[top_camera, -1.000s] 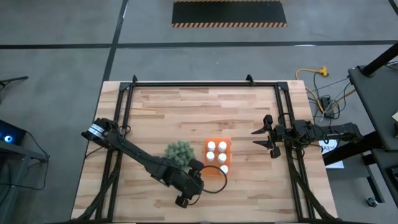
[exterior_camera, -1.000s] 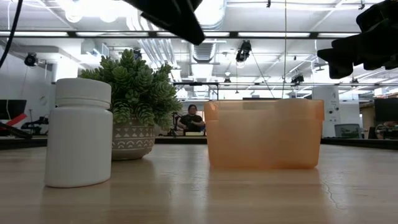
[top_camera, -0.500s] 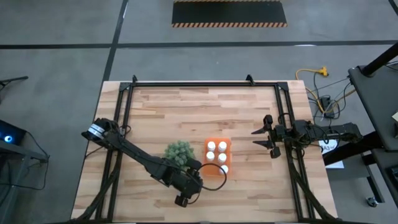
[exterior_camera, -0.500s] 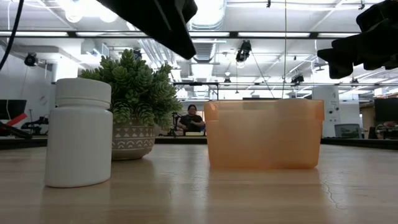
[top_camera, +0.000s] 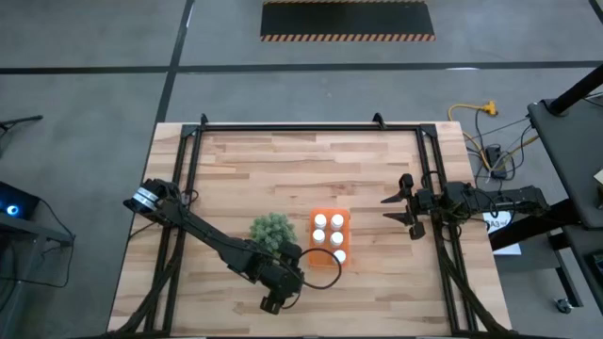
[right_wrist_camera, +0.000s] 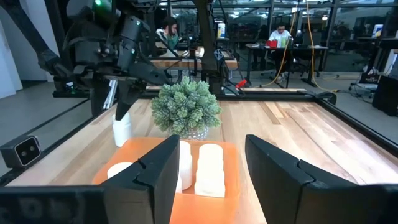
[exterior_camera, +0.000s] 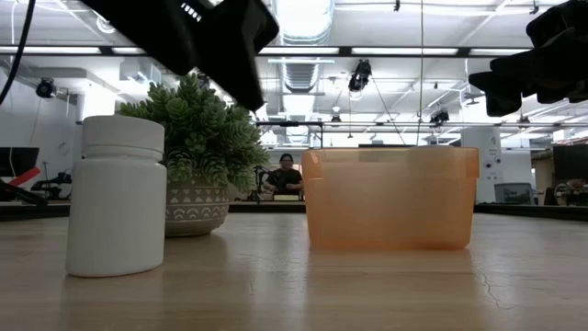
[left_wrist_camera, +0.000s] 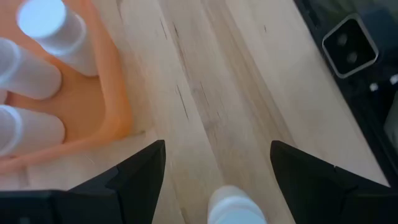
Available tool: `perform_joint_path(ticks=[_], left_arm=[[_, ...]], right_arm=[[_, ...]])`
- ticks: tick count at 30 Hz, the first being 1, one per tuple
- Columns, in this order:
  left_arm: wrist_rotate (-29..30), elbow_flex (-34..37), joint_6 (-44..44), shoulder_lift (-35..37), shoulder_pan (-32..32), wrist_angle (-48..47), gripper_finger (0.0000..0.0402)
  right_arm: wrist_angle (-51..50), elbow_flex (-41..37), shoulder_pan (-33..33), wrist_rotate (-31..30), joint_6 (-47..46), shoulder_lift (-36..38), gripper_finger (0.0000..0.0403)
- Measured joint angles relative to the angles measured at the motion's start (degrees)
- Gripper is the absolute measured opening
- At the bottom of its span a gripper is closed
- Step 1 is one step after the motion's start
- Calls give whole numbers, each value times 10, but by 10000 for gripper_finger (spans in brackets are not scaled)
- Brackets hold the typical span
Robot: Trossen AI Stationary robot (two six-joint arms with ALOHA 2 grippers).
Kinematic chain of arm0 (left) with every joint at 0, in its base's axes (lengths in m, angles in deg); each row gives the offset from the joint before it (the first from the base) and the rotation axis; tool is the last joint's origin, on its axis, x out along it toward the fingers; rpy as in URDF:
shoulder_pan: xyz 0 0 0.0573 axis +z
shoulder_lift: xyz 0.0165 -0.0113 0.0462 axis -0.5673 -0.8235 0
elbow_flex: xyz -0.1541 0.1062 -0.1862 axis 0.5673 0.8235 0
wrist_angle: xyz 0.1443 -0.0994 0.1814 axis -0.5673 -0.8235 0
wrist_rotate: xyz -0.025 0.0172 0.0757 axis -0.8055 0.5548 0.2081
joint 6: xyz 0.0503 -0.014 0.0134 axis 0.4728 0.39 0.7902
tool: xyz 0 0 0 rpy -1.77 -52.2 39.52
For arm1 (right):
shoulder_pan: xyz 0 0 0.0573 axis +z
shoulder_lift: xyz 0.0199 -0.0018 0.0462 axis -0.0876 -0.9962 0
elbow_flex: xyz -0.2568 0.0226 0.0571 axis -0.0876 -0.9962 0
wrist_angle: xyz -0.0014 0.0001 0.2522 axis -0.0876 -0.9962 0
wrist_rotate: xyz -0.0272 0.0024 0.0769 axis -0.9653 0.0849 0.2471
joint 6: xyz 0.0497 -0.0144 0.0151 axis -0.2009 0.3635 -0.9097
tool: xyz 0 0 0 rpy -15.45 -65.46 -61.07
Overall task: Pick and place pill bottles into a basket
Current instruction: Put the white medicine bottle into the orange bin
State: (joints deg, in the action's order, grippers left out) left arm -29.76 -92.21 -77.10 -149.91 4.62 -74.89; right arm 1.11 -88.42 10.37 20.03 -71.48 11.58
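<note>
The orange basket (top_camera: 344, 218) stands right of the middle of the table and holds several white pill bottles (top_camera: 328, 229); it also shows in the low view (exterior_camera: 390, 198) and the left wrist view (left_wrist_camera: 115, 93). One more white bottle (exterior_camera: 115, 195) stands upright on the table near the front edge. My left gripper (left_wrist_camera: 217, 149) is open and hovers above it, with the bottle's cap (left_wrist_camera: 236, 204) low between the fingers and untouched. In the high view my left gripper (top_camera: 271, 303) hides this bottle. My right gripper (top_camera: 386, 207) is open and empty, right of the basket.
A round green plant (top_camera: 271, 229) in a patterned pot (exterior_camera: 195, 207) stands just left of the basket, behind the loose bottle. The low camera (left_wrist_camera: 349, 46) sits at the table's near edge. Black frame rails (top_camera: 433, 169) run along the table's sides.
My left gripper has gone a little to the left, and lower, over the loose bottle. The bottle has stayed where it was.
</note>
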Motion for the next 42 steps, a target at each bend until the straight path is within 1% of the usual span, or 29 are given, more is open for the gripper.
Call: perform_joint_path(ticks=[9, 13, 16, 20, 33, 37, 42], left_arm=[[-9, 20, -4, 0, -15, -6, 272], [-9, 36, -22, 3, -21, -6, 272], [-8, 49, -42, 3, -22, -26, 272], [-3, 54, -58, 3, -21, -40, 272], [-3, 54, -60, 3, -21, -39, 271], [-3, 54, -60, 3, -21, -39, 251], [-3, 54, -60, 3, -21, -39, 195]], right_arm=[[0, 0, 0, 0, 0, 0, 174], [0, 0, 0, 0, 1, 0, 171], [0, 0, 0, 0, 1, 0, 171], [0, 0, 0, 0, 0, 0, 174], [0, 0, 0, 0, 0, 0, 173], [0, 0, 0, 0, 1, 0, 171], [0, 0, 0, 0, 1, 0, 173]])
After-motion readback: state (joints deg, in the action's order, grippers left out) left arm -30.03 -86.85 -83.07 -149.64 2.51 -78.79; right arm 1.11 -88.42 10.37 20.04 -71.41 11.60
